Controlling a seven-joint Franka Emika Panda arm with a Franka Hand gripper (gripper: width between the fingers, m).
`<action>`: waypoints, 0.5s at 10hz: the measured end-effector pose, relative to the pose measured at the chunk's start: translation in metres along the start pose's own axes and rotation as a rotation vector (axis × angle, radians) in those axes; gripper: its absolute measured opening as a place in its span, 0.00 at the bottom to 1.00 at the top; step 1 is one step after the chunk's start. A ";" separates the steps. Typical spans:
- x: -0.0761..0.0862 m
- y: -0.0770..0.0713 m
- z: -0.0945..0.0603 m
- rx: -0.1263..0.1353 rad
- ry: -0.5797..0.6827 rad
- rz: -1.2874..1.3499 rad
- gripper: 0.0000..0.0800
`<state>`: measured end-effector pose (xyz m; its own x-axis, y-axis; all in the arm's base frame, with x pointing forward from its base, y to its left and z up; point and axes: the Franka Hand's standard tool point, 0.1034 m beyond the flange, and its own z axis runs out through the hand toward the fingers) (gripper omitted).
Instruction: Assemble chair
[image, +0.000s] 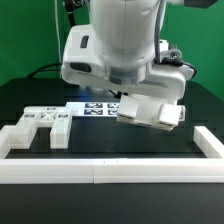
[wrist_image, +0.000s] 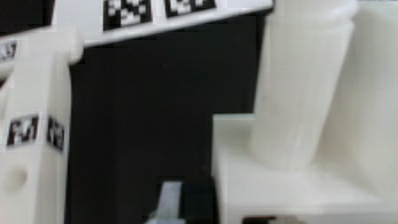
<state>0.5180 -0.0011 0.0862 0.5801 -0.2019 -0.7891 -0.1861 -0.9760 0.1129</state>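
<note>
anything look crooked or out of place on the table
The blocky chair part beside the marker board sits tilted, not flat like the slotted panel at the exterior view's left. Nothing looks broken.

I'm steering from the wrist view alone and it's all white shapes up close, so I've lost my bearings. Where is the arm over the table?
Observer: The arm hangs over the middle of the table, low over a blocky chair part toward the exterior view's right.
Operator: Is that part square to anything?
Observer: No, it sits askew to the white border rail along the near edge. I cannot tell whether it is lifted.
Operator: Any other loose pieces out there?
Observer: A slotted panel with tags lies apart at the exterior view's left, just behind that rail.
</note>
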 end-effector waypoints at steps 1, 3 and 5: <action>0.004 0.002 0.004 -0.007 -0.051 0.014 0.04; 0.008 0.003 0.002 -0.008 -0.041 0.016 0.04; 0.009 0.005 0.003 -0.007 -0.042 0.018 0.31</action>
<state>0.5201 -0.0070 0.0783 0.5425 -0.2159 -0.8118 -0.1905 -0.9728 0.1314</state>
